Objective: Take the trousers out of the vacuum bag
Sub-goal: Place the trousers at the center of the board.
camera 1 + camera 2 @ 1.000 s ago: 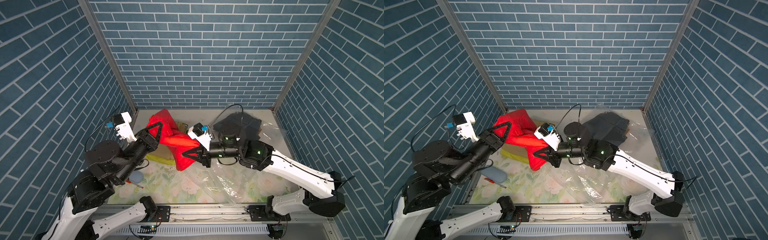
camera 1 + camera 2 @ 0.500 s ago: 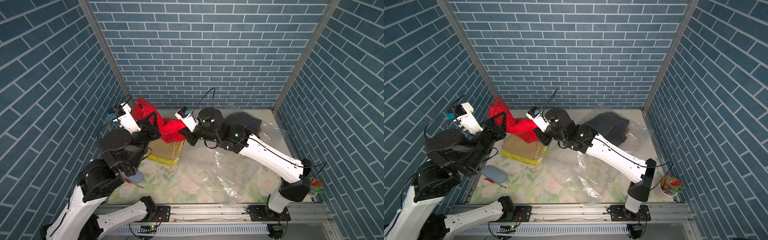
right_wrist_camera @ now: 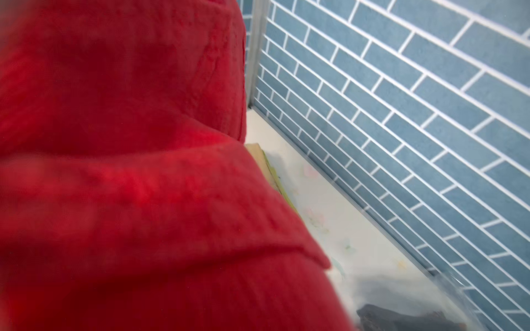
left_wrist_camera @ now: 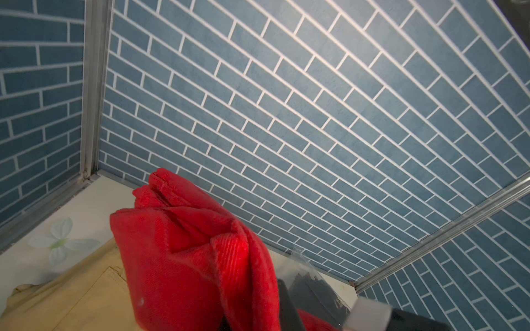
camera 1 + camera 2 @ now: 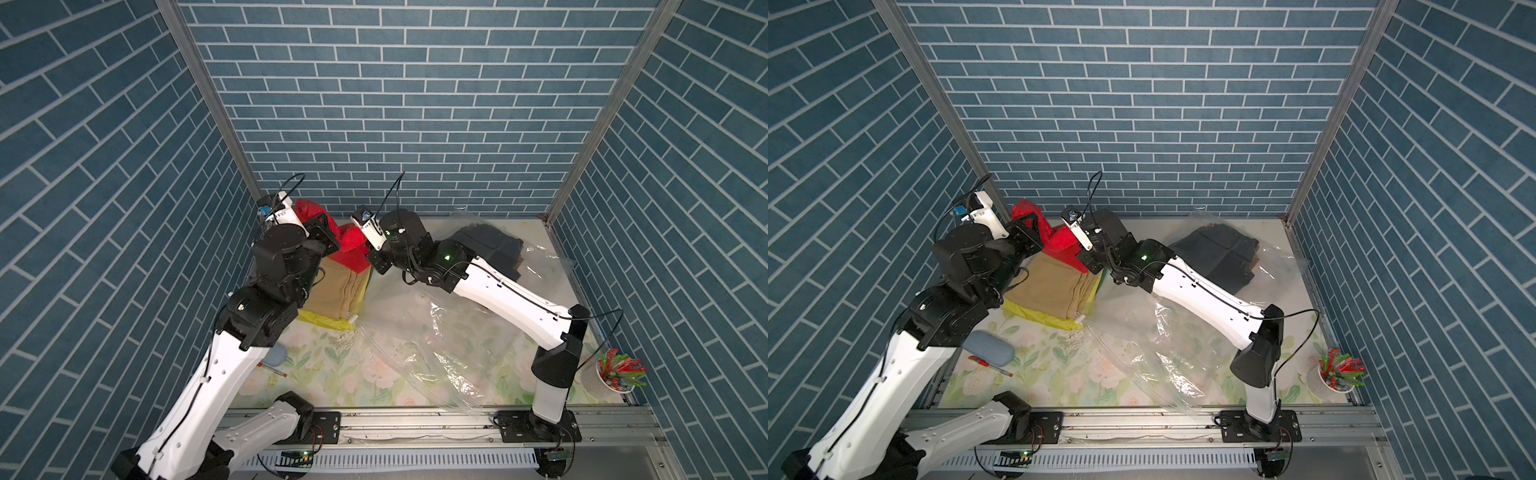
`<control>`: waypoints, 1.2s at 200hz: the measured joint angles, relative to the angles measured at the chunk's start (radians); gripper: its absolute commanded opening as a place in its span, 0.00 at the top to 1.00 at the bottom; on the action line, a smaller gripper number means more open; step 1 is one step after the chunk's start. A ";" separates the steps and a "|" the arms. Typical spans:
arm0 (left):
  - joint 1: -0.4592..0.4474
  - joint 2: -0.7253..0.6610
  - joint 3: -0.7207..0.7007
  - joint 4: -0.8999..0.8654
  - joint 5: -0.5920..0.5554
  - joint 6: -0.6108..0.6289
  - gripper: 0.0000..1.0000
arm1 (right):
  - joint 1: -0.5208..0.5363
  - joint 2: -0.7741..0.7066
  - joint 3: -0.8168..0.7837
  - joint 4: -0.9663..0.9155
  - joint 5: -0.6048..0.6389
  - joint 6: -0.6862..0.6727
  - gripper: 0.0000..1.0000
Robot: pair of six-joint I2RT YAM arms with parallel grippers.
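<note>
Against back wall, red trousers [image 5: 347, 243] over beige trousers [image 5: 332, 291].

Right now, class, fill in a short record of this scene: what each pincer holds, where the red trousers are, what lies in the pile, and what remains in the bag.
left pincer: shut on the red trousers
right pincer: shut on the red trousers
red trousers: held over the pile, near the back wall
pile: beige trousers on yellow trousers
vacuum bag: holds the black trousers
</note>
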 measured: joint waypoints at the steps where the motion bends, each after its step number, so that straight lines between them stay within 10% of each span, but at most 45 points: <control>1: 0.007 0.001 -0.003 0.003 0.008 -0.002 1.00 | -0.002 0.001 -0.001 0.000 0.001 -0.001 1.00; 83: 0.397 0.165 -0.124 0.252 0.548 -0.110 1.00 | -0.047 0.091 0.023 0.058 0.034 -0.057 1.00; 240: 0.591 0.427 -0.145 0.527 0.766 -0.169 1.00 | -0.089 0.451 0.343 0.198 0.130 -0.227 1.00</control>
